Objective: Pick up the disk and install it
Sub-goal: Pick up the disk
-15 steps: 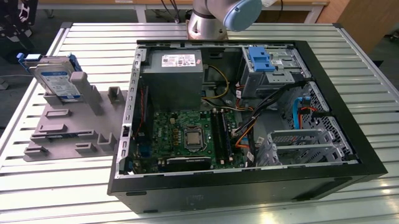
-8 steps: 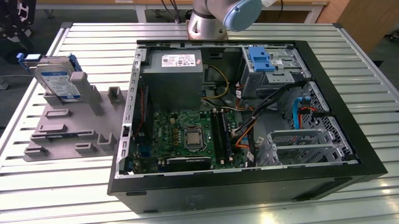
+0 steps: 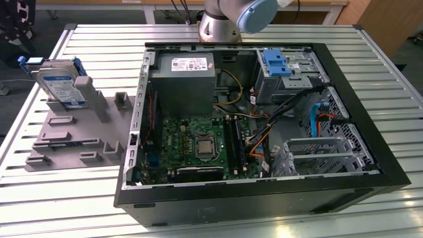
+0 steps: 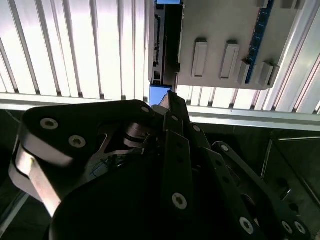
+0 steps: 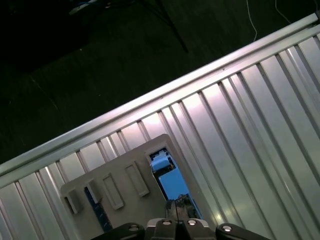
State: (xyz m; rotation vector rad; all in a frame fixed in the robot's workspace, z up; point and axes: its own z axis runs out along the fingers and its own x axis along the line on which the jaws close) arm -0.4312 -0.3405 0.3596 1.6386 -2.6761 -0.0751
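The disk [image 3: 61,84] stands on edge, leaning in a grey slotted fixture [image 3: 73,134] on the exterior view's left; it is silver with a white-and-blue label and blue side rails. In the second wrist view the disk [image 4: 162,45] appears edge-on from above, in its slot in the fixture [image 4: 220,30]. My gripper [image 4: 169,97] hangs above it and apart from it, its black fingers drawn together on nothing. In the first wrist view the gripper [image 5: 177,204] tips lie just beside the disk's blue face [image 5: 172,182].
An open computer case [image 3: 370,114] lies on the slatted metal table [image 3: 99,44], with a motherboard [image 3: 198,144], a grey power supply [image 3: 182,82], an upright blue bracket [image 3: 274,62] and a metal drive cage [image 3: 324,153] inside. The table edge and dark floor [image 5: 100,50] lie beyond the fixture.
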